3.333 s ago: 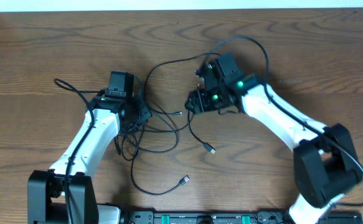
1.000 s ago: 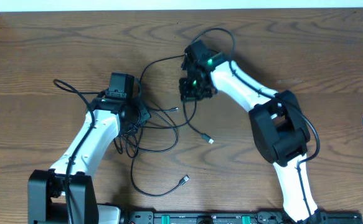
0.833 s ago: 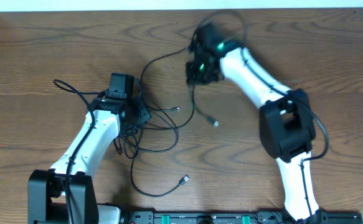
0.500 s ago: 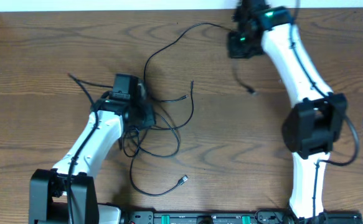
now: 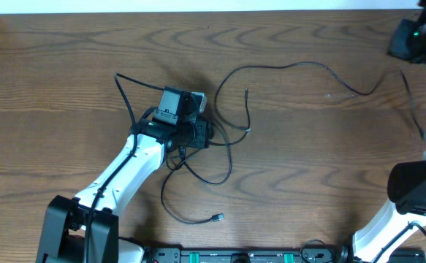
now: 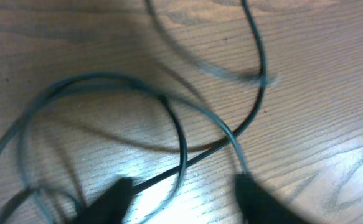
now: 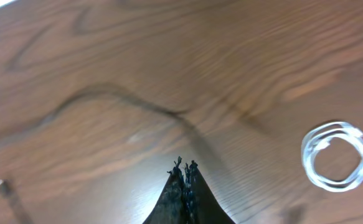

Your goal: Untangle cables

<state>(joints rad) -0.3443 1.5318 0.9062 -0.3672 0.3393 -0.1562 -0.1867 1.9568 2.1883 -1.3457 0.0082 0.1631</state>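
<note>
The left gripper is held open close above the desk, its fingers set apart, and blurred cable loops are seen lying between them. A tangle of black cable is located at this gripper, near the middle of the desk, and one plug end is laid towards the near edge. A long black cable is stretched from the tangle towards the far right corner. The right gripper is closed there; whether a cable is pinched cannot be told. A white cable is coiled on the desk at the right, well apart from the tangle.
</note>
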